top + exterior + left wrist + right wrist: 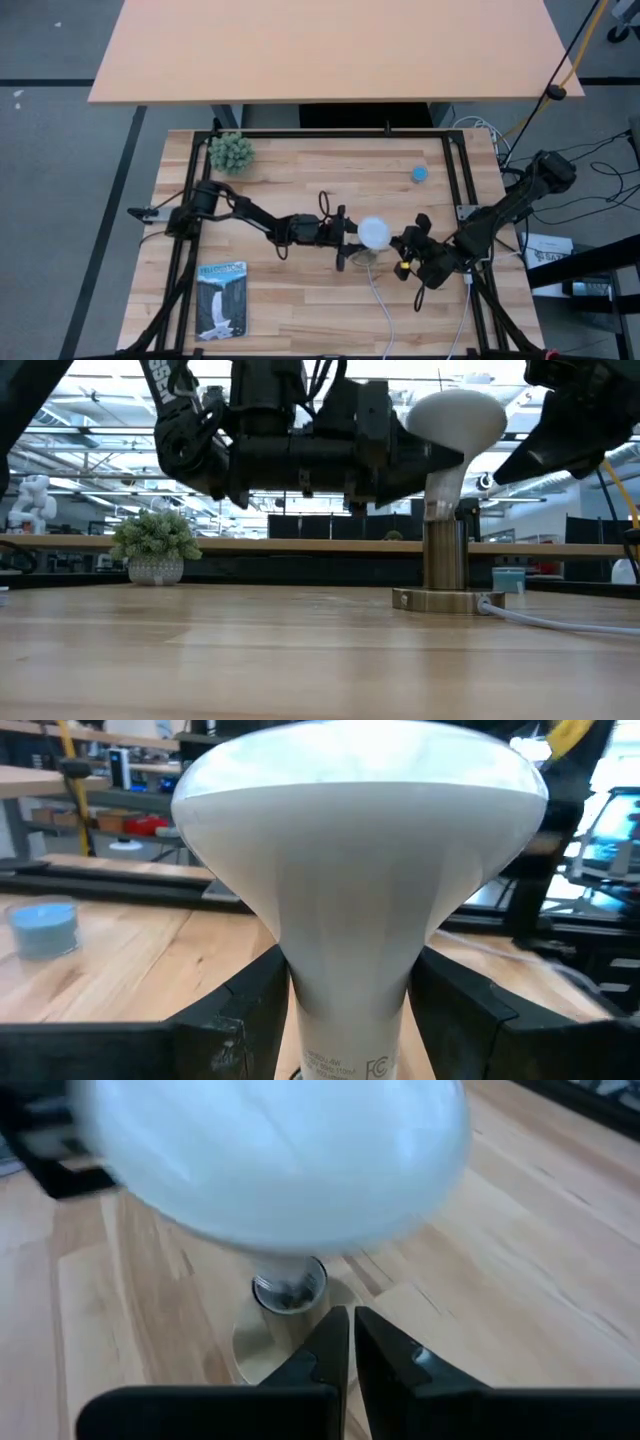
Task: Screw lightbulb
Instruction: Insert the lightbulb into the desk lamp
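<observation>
The white lightbulb (374,233) stands dome up over the silvery socket (445,560) at the table's middle. The socket rests on its round base disc on the wood. My left gripper (352,237) reaches in level from the table's left and is shut on the bulb (360,850). My right gripper (352,1330) is shut with nothing between its fingers. It hangs just right of the bulb (270,1160), slanting down toward the socket (290,1295), and touches nothing. My left gripper pinches the bulb's narrow neck (350,1030), below the dome, between its two fingers (250,1015), one on each side. The fingers come in level from the table's left. The bulb stands roughly upright, its lower end at the socket's mouth (445,510).
A white cord (385,305) runs from the socket to the near edge. A small blue object (419,173) lies at the far right and a potted plant (231,152) at the far left. A booklet (221,298) lies near left.
</observation>
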